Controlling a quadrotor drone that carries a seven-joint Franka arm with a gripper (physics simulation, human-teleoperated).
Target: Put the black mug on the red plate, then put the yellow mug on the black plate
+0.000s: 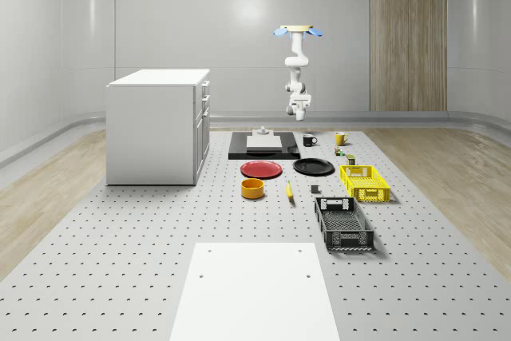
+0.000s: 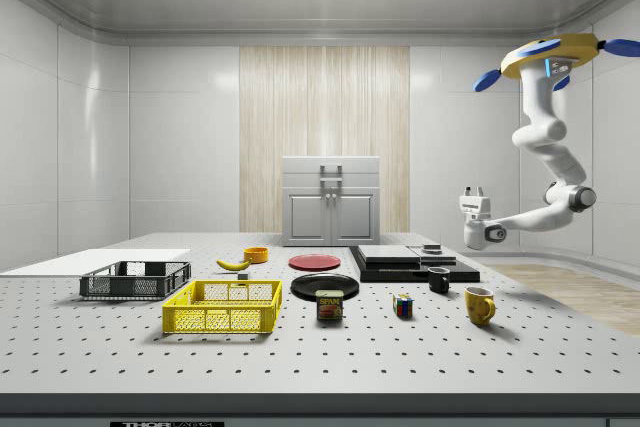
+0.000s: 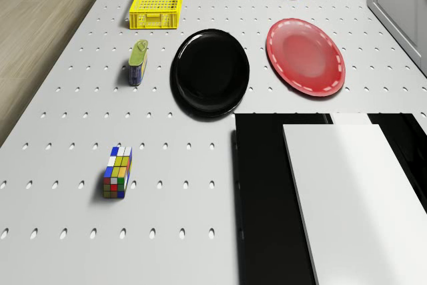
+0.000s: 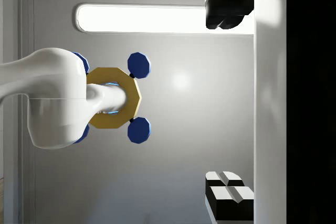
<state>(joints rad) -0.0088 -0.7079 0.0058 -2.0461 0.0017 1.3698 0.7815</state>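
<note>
Overhead, the drone (image 2: 562,55) hovers, its gripper (image 2: 474,193) above the black mug (image 2: 439,280).

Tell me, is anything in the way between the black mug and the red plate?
Yes, the black platform is partly in the way. The black mug stands beside the black platform, and the red plate lies just in front of that platform's corner. The drone hovers, its gripper in the air above the mugs.

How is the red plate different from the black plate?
The red plate has a pale dotted ring near its rim; the black plate is plain and glossy. The red plate lies nearer the cabinet, the black plate nearer the yellow basket. Both are round, bare and flat on the table.
</note>
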